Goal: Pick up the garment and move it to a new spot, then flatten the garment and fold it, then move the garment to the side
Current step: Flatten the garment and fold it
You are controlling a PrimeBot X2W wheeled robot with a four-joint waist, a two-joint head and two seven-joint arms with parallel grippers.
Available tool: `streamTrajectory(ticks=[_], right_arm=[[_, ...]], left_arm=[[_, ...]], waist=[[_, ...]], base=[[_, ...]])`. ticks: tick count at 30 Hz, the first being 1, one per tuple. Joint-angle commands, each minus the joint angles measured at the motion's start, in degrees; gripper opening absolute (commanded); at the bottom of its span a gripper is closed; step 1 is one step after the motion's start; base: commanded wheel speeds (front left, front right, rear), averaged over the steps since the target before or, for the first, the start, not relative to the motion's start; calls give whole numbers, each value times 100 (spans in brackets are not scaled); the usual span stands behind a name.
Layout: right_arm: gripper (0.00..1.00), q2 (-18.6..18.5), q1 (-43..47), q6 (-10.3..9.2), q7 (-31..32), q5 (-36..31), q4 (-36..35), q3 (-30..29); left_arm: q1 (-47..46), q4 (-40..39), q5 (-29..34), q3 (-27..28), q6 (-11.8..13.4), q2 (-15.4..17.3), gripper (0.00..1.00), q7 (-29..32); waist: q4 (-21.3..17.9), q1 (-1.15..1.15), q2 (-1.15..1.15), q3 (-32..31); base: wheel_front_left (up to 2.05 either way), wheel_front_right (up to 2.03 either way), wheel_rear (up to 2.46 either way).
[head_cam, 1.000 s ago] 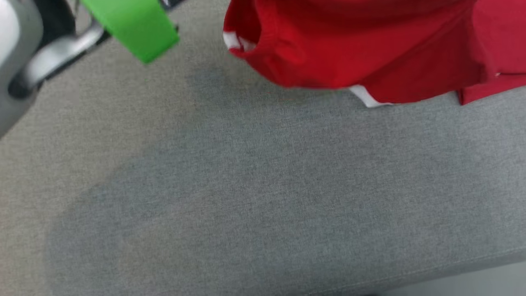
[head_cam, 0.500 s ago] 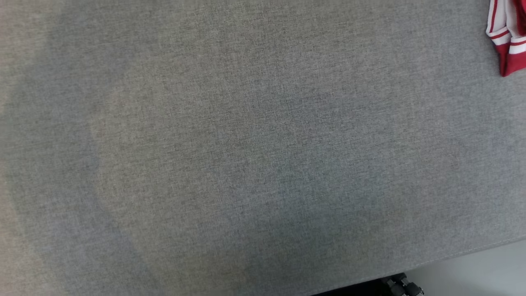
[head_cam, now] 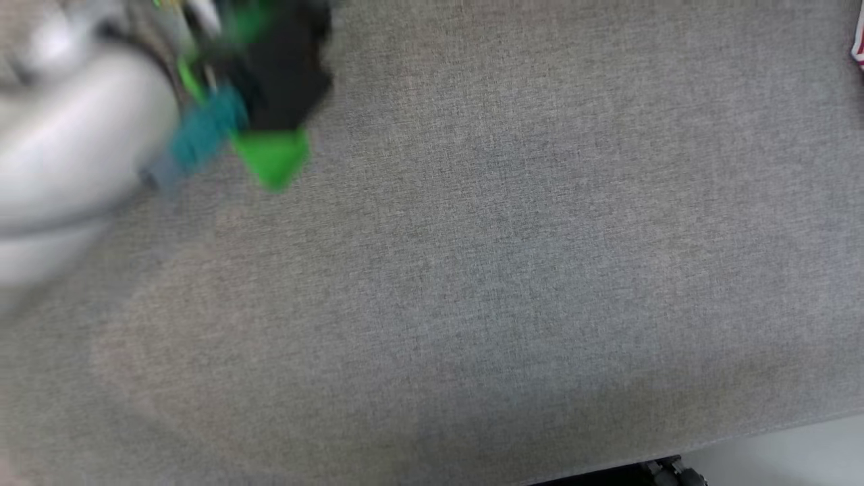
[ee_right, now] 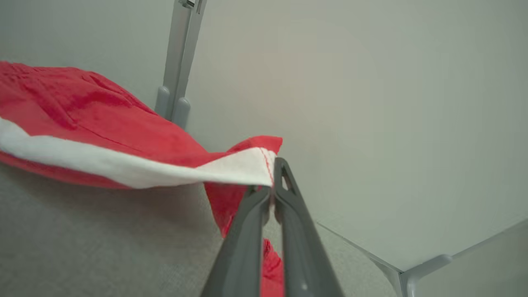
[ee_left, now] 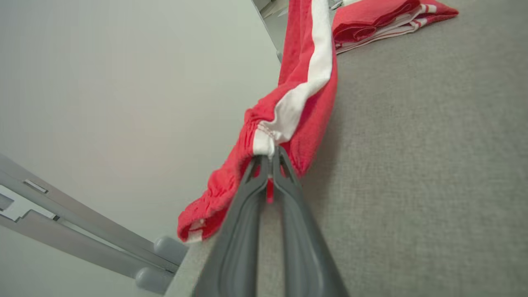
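Pinching the red garment at its gathered waistband, the left gripper has both dark fingers pressed together on the cloth, right where the white stripe ends. In the left wrist view the garment runs from that grip up toward 12 o'clock, pulled taut beside the edge of the grey table, while a loose red fold droops toward 7 o'clock. A folded red-and-white pile lies on the table at 1 o'clock. The right gripper is likewise clamped on the garment, fingers closed on the corner of the white stripe, and in the right wrist view the cloth stretches away toward 9 o'clock over the table. In the head view a blurred pale arm sits at 10 o'clock, and a sliver of red-and-white cloth shows at 2 o'clock; whether it belongs to the garment or the pile I cannot tell.
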Motion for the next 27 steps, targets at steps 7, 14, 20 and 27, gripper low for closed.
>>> streamTrajectory(ticks=[7, 14, 20, 27], right_arm=[[0, -533, 2454, -13, 369, 1082, -465, -327], [0, -622, 4200, -14, 802, 1715, -1166, -751], [0, -505, 5286, -13, 1241, 1927, -1878, -1210], [0, -429, 6312, -12, 1913, 1678, -2547, -2295]], left_arm=[[2276, -543, -615, -219, 359, 382, 0, -14], [3758, -976, -1125, -348, 760, 617, 0, 15], [4647, -1759, -1324, -387, 1287, 867, 0, 111], [4985, -2576, -1411, -423, 1287, 1117, 0, 634]], waist=[[263, -1, 0, -1120], [230, -1, 0, -1808], [171, -1, 0, -2216], [421, -1, 0, -2333]], base=[[0, 0, 0], [0, 0, 0], [0, 0, 0], [0, 0, 0]])
